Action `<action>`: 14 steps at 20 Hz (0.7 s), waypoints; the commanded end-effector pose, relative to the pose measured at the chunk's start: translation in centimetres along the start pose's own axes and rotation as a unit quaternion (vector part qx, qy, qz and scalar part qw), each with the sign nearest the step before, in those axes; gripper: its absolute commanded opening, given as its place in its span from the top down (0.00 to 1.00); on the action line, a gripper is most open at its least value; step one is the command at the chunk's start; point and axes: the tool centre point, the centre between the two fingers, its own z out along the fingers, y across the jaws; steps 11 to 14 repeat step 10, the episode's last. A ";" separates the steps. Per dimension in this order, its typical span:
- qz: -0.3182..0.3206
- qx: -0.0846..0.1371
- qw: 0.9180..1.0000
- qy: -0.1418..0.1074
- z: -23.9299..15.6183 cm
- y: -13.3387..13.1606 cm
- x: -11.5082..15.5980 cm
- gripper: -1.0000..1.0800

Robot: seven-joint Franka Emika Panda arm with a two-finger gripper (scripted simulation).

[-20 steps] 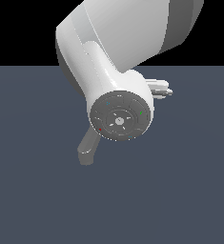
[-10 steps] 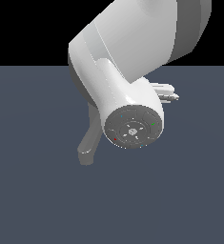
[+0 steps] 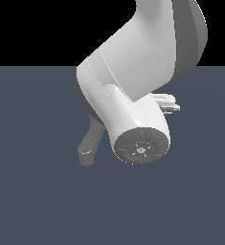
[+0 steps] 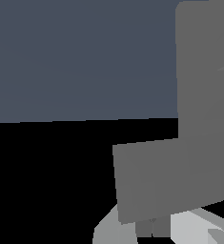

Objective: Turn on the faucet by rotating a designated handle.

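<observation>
one arm, and it filled most of the exterior view. over the last second the white robot arm (image 3: 133,81) had swung toward the exterior view's right and come lower, so its round end cap (image 3: 141,146) sat further right and looked smaller than before.

> so was it any closer to the handle?

hard to say. i'd guess it was lining up on the faucet (image 3: 89,146), since the body hid nearly all of it. only one thick grey spout poked out below the arm on the exterior view's left, and it hadn't moved at all across the frames. the handle itself didn't show there.

> gripper (image 3: 167,102)?

just pale fingers (image 3: 171,100) sticking out behind the arm on the exterior view's right. couldn't tell whether they were spread or closed, nothing visibly held.

> counts?

one arm, one faucet, one spout. wrist view showed two flat grey blocks (image 4: 180,176) right up close, likely faucet parts, but i couldn't tell which. no sign the faucet was turned yet.
</observation>
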 end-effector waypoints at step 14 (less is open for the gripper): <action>-0.002 -0.004 1.000 0.001 0.1 -0.7 3.1 1.00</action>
